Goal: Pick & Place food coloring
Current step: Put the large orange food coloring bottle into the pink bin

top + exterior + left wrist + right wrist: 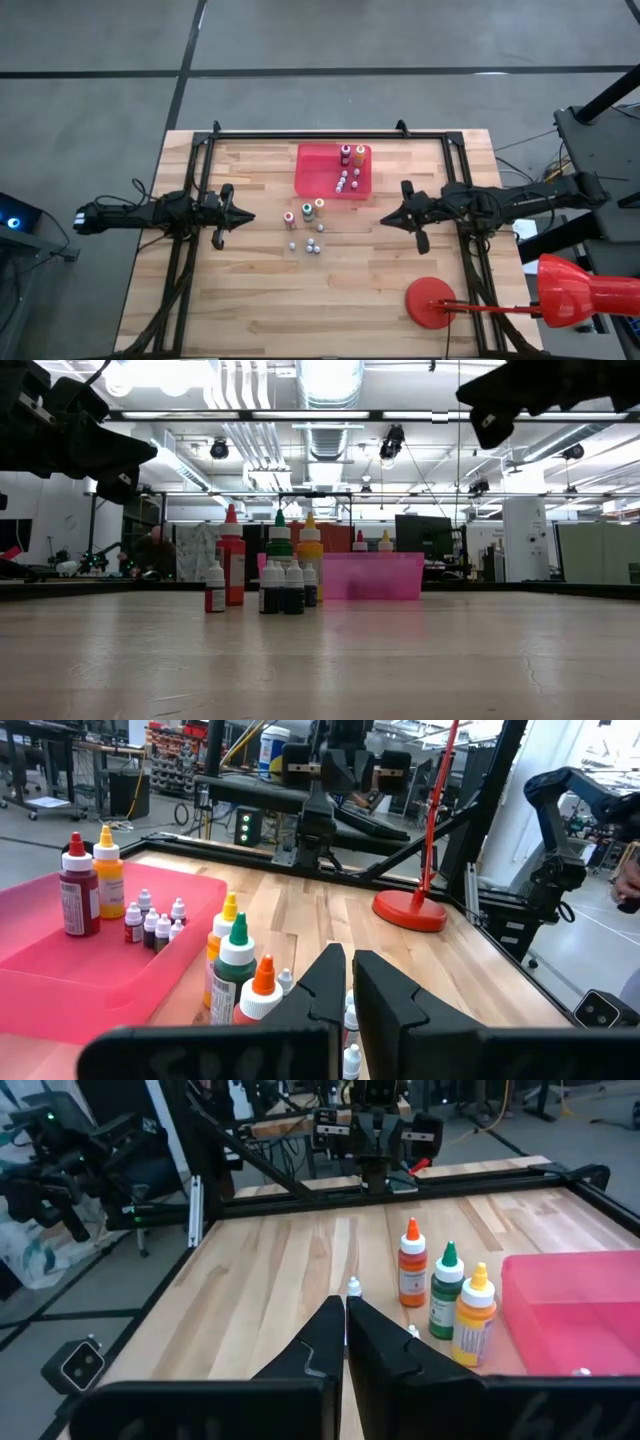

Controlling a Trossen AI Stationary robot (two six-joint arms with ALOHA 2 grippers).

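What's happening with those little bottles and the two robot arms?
Nothing is being held right now. The left end effector and the right end effector both hover shut above the wooden table, either side of a cluster of small food coloring bottles standing on the wood. More bottles already sit in the flat red plastic tray behind them.

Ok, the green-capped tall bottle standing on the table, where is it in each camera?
High view: green-capped bottle, middle of three tall bottles just below the red tray.
Low view, centre-left, between the red and yellow bottles.
Left wrist view, beside the tray's near wall.
Right wrist view, middle of the trio.
Shared landmark: the red tray; the bottle stands just outside it.
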